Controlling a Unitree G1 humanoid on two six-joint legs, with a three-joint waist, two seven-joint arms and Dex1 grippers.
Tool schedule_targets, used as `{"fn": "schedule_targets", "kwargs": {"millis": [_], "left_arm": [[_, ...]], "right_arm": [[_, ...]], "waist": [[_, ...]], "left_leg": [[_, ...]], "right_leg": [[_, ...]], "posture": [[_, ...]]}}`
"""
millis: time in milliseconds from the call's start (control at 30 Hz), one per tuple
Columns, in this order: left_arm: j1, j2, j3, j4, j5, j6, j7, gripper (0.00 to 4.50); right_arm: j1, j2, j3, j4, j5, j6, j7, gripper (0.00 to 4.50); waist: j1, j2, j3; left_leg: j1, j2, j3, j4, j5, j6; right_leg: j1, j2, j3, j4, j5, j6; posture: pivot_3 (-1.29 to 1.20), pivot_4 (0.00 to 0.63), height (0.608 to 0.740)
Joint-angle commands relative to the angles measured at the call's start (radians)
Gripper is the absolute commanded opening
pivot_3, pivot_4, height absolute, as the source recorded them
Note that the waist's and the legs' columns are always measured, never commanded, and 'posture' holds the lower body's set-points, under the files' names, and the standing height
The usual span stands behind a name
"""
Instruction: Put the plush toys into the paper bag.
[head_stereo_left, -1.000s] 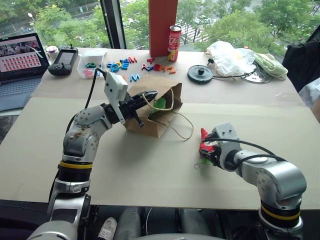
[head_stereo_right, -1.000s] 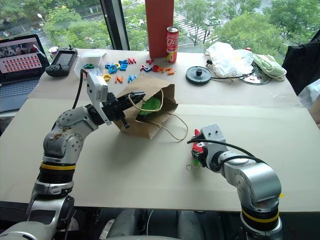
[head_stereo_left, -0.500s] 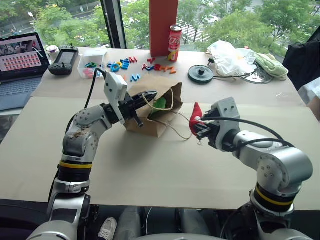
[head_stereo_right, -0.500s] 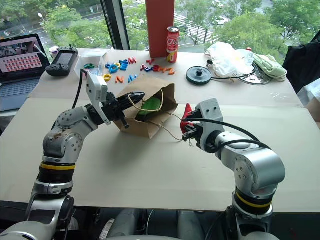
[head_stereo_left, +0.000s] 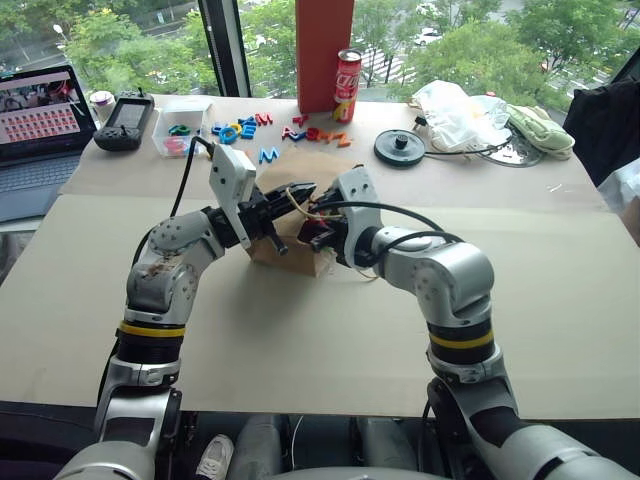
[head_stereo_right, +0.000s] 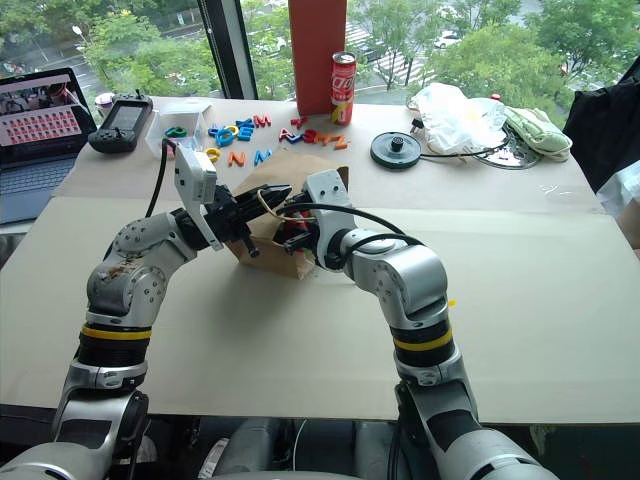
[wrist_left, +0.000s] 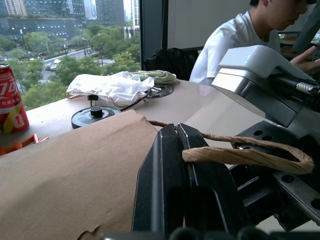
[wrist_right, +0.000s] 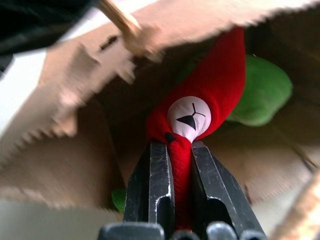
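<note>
Right gripper (wrist_right: 171, 150), clamped on small red plush toy with white face patch (wrist_right: 200, 117), now carried from open tabletop up to mouth of plain brown kraft paper bag (head_stereo_left: 290, 250); toy's tip already past rim, release still pending. Left gripper (wrist_left: 176, 132), shut on tan cord handle (wrist_left: 240, 155), holding bag open. Counted: two plush toys, rounded bright green one (wrist_right: 260, 92) already inside; one bag; two grippers.

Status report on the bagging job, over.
Left gripper shut on bag handle. Right gripper shut on red plush, at the paper bag mouth. Green plush inside. Nothing blocking.
</note>
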Motion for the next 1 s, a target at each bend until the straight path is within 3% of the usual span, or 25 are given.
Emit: {"fn": "schedule_targets", "kwargs": {"millis": [33,133,200,500,767,1000], "left_arm": [[-0.019,0.000,0.002,-0.028,-0.005,-0.009,-0.004,0.00],[-0.020,-0.001,0.003,-0.026,-0.004,-0.011,-0.004,0.00],[-0.021,-0.001,0.003,-0.025,-0.004,-0.011,-0.005,0.00],[-0.020,0.000,0.002,-0.020,0.000,-0.015,-0.007,0.00],[-0.011,0.004,0.005,-0.026,-0.001,-0.013,-0.004,0.00],[-0.014,0.003,0.004,-0.027,-0.003,-0.010,-0.003,0.00]], "right_arm": [[-0.020,0.040,0.034,0.036,-0.009,-0.096,0.017,0.13],[-0.017,0.049,0.030,0.056,-0.009,-0.129,0.029,0.13],[-0.016,0.050,0.020,0.068,-0.005,-0.137,0.030,1.00],[0.003,0.005,-0.075,-0.007,0.029,-0.060,0.028,3.99],[0.144,-0.178,-0.153,-0.232,0.090,0.076,0.077,3.99],[0.220,-0.293,-0.050,-0.230,0.057,0.039,0.093,3.99]], "waist": [[0.000,0.000,0.000],[0.005,0.000,0.000],[0.004,0.000,0.000],[0.003,0.000,0.000],[0.005,0.000,0.000],[-0.006,0.000,0.000]], "left_leg": [[0.000,0.000,0.000,0.000,0.000,0.000],[-0.001,0.000,0.000,0.000,0.000,0.000],[-0.001,0.000,0.000,0.000,0.000,0.000],[-0.001,0.000,0.000,0.000,0.000,0.000],[-0.001,0.000,0.000,0.000,0.000,0.000],[0.001,0.000,0.000,0.000,0.000,0.000]], "right_leg": [[0.000,0.000,0.000,0.000,0.000,0.000],[0.000,-0.001,-0.001,0.001,0.000,0.000],[0.000,-0.002,-0.001,0.001,0.000,0.000],[0.000,-0.001,-0.001,0.001,0.000,0.000],[0.001,-0.002,-0.001,-0.001,0.000,0.000],[0.000,0.000,0.000,-0.001,0.000,0.000]], "posture": [[0.00,0.150,0.739],[0.00,0.150,0.739],[0.00,0.150,0.739],[0.00,0.150,0.739],[0.00,0.150,0.739],[0.00,0.150,0.739]]}}
